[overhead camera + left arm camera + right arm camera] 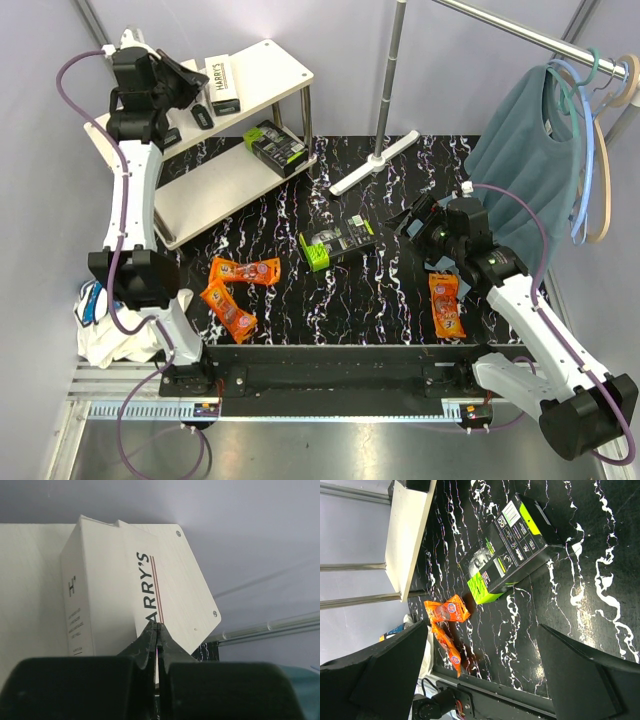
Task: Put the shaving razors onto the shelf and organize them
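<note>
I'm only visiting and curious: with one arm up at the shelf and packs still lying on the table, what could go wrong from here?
The left gripper is shut, tips at the white box on top of the shelf; a push might skew it or slide it off. The black-and-green pack sits near the end of the lower board, so a knock could drop it. The flat orange packets may slip when pinched.

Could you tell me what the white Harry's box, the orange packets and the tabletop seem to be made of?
Harry's box: likely matte cardboard, with crisp folded edges and flat print. Orange packets: thin glossy plastic film, crinkled and shiny. Tabletop: black with white marble-like veining; stone or printed laminate, I cannot tell.
</note>
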{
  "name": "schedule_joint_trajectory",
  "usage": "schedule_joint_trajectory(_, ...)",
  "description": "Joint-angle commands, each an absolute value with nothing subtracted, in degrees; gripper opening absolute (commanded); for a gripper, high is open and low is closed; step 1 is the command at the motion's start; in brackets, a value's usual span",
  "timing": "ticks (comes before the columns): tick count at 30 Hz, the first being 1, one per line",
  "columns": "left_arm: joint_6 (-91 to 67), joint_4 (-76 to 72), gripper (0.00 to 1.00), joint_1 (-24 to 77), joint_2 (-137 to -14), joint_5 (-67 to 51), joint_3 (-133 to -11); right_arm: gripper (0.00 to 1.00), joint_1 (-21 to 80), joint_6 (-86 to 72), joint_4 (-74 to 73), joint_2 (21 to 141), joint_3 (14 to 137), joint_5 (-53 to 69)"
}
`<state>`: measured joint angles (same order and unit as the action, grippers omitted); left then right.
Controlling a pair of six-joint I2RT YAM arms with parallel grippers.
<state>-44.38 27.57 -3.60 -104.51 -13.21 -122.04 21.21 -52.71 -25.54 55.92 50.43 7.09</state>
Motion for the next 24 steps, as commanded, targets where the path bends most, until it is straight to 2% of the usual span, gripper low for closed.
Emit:
schedule_joint_trajectory(1, -43.3, 28.3, 0.00, -5.9, -100.3, -11.4, -119.4, 0.99, 21.3, -51.6, -23.7, 56.1, 50.3, 8.1)
schedule_joint_trajectory(14, -42.4, 28.4, 0.00, -9.3, -96.2, -14.7, -110.3, 1.00, 21.3, -51.8, -23.1, 56.5, 50.1, 9.0)
schedule_joint_trajectory(24, -42.6, 26.2, 0.00, -9.1, -96.1, -20.1, -109.9, 1.00, 21.3, -51.7, -23.1, 56.4, 50.3, 9.4)
